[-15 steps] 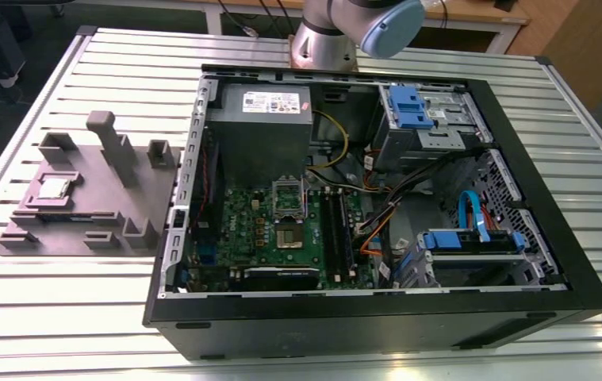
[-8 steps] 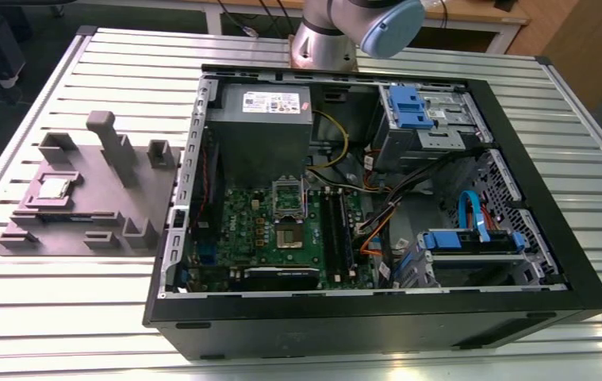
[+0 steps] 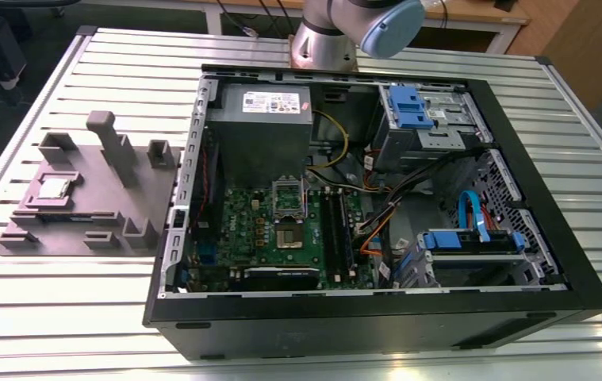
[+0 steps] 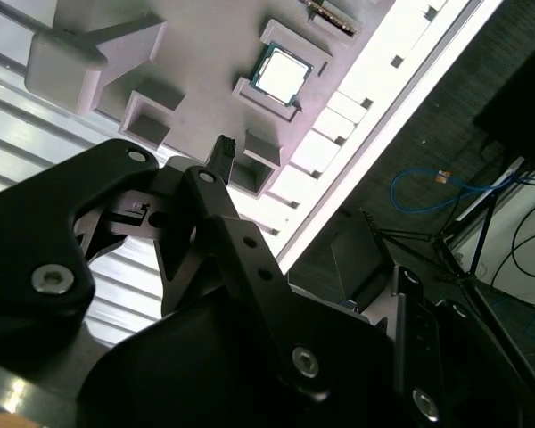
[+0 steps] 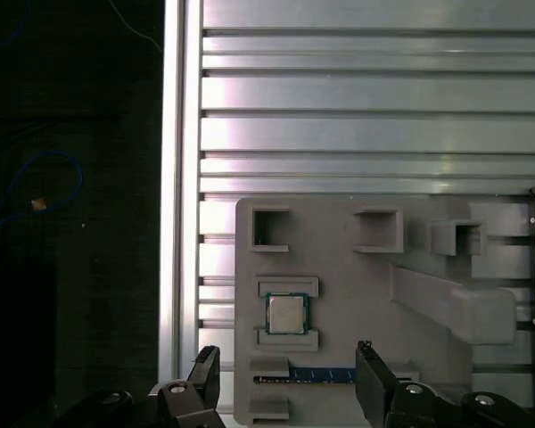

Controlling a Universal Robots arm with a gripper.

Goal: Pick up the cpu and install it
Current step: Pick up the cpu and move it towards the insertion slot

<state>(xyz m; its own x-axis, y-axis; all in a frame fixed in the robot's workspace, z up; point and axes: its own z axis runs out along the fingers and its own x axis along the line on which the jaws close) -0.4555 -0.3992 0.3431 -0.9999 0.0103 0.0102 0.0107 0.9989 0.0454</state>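
The cpu (image 3: 55, 188) is a small silver square lying flat in a recess of the grey-mauve fixture block (image 3: 100, 210), on the slatted table at the exterior view's left. The first wrist view looks straight down on the cpu (image 5: 286, 314). My gripper (image 5: 287, 358) hangs above it, open, its two black fingertips (image 5: 207, 367) spread wider than the chip and holding nothing. In the second wrist view the cpu (image 4: 281, 74) lies beyond one black fingertip (image 4: 223, 147). The motherboard socket (image 3: 288, 236) sits inside the open computer case, its bracket raised.
The open black computer case (image 3: 554, 238) takes up the middle of the table, with a grey power-supply box (image 3: 263, 127), blue drive caddies (image 3: 407, 107) and loose cables. Upright posts (image 3: 103, 131) rise from the fixture block. The table edge (image 5: 171, 178) and dark floor lie just beyond the block.
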